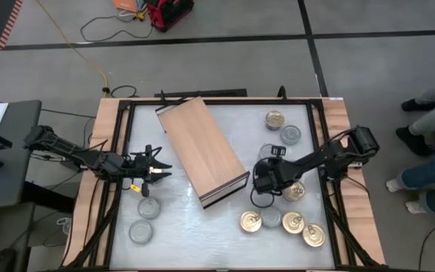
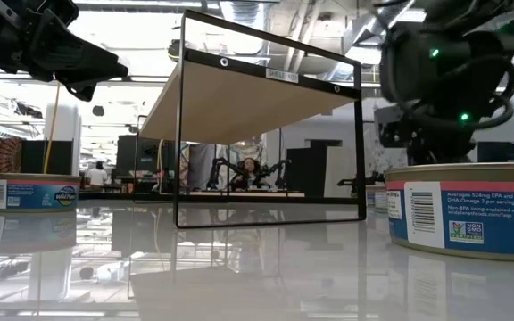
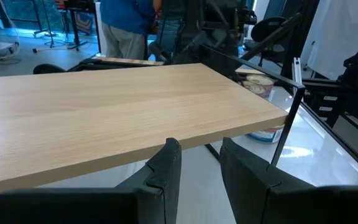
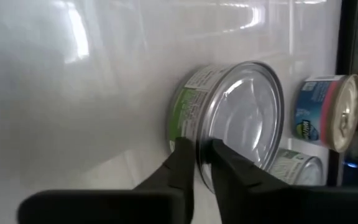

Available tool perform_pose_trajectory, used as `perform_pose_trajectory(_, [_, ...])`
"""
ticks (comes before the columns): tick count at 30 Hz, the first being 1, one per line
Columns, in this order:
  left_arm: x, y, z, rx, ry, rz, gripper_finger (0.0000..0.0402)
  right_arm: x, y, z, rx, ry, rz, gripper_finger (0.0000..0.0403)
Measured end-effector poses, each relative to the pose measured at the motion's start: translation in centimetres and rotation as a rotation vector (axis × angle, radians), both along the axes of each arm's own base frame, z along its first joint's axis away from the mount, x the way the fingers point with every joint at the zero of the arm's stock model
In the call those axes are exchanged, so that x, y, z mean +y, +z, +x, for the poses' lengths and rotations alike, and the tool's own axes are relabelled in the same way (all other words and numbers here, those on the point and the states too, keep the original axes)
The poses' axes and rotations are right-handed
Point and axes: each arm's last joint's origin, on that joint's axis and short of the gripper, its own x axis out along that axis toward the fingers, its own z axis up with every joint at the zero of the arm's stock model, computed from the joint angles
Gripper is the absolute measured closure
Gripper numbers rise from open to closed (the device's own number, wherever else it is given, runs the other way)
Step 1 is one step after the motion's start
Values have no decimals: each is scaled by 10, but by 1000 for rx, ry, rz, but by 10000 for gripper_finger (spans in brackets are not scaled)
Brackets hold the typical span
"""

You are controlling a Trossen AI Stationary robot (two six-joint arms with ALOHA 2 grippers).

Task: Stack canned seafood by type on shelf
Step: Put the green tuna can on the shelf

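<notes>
Silver-topped tin, green label, rim pinched by right tool

The middle of the table is being taken up by the shelf, lying slantwise with its open end toward the front. Passage on the right is being crowded by tins scattered between shelf and frame. On the left, two tins are standing near the front; bare surface is being left behind them.

Left hand slightly parted, right hand fingers nearly together
</notes>
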Motion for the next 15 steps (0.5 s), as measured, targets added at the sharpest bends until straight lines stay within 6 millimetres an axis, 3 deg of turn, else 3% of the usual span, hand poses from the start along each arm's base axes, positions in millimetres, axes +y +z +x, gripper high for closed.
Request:
perform_pose_trajectory(9, [0,0,0,-1,4,0,298,23,6,-6,-72,11,65,349])
perform_pose_trajectory(15, [0,0,0,-1,5,0,298,36,4,-8,-56,115,55,349])
